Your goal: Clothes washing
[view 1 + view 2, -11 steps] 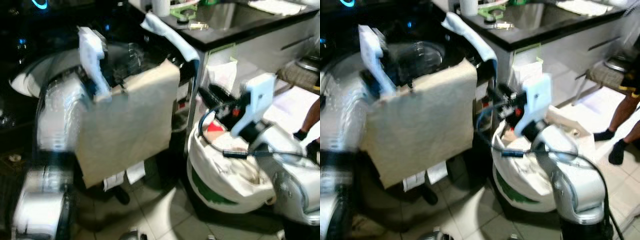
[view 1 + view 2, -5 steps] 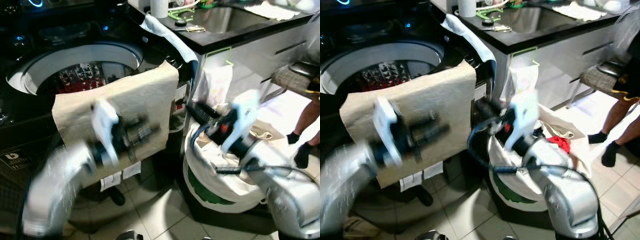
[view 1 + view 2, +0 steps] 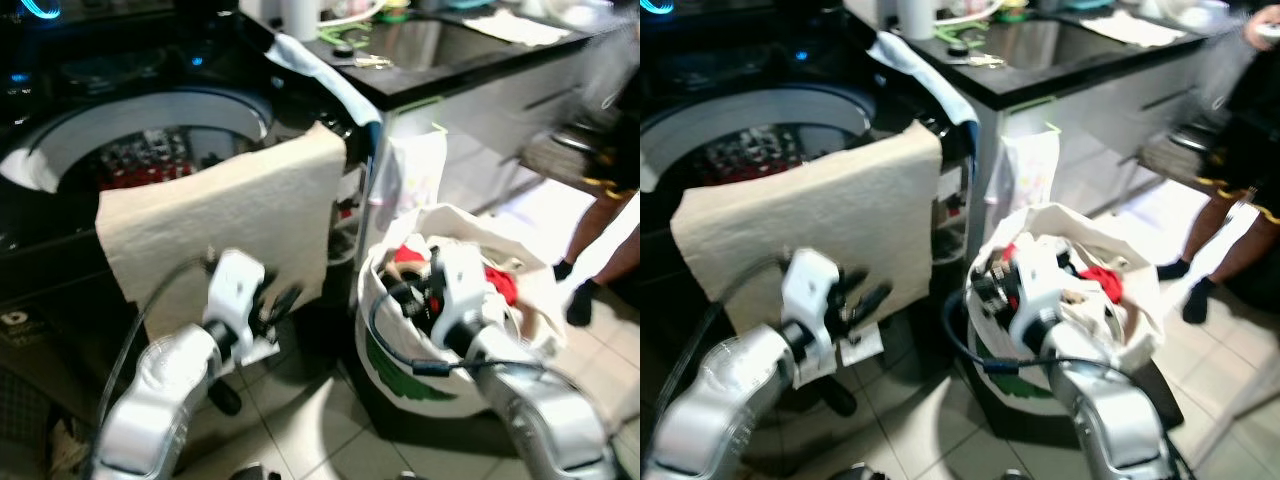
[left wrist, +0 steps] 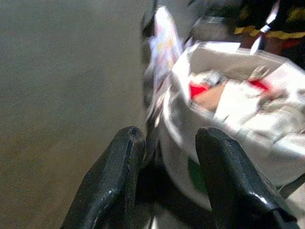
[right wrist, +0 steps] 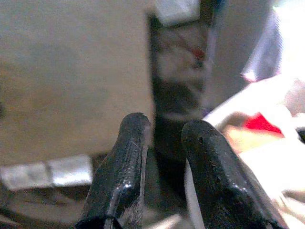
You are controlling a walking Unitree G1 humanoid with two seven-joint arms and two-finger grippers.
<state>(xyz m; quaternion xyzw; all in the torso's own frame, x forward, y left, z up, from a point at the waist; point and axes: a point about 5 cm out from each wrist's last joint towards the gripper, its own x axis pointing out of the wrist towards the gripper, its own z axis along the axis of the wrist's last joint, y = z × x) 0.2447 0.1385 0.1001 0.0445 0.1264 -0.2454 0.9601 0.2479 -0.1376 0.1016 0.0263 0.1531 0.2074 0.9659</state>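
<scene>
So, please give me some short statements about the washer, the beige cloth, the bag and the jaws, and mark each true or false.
1. A beige cloth hangs over the front edge of the washing machine. True.
2. The washer's drum is empty. False: red laundry lies inside.
3. The white laundry bag stands on the floor and holds clothes. True.
4. The left gripper grips the beige cloth. False: its jaws are apart and hold nothing.
5. The right gripper is over the bag's opening. True.
6. A person's legs are to the robot's left. False: to its right.
</scene>
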